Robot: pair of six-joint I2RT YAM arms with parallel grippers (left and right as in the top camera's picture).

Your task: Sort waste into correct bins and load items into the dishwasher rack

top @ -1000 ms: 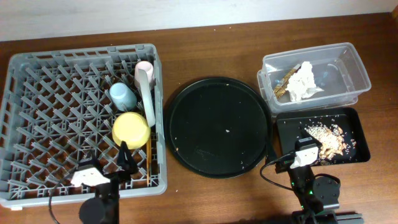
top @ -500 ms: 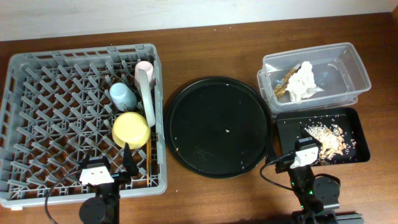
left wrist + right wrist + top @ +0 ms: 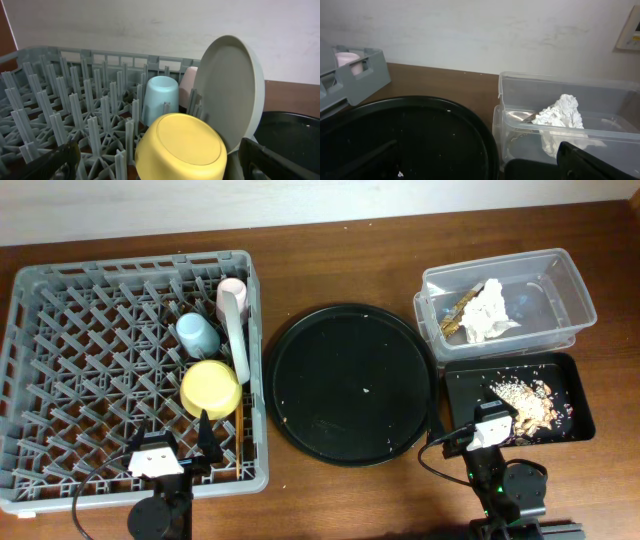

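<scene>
Left tool (image 3: pixel 157 159): wide, empty; rise clear of round yellow plastic bowl (image 3: pixel 182 150).
Right tool (image 3: pixel 475 162): wide, empty; park.

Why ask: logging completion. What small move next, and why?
Likely park both arms: blue cup, pink cup, yellow bowl and pale round plate sit in the grey rack; crumpled white napkin in the clear plastic tub, beige scraps in the black rectangular tray.
</scene>
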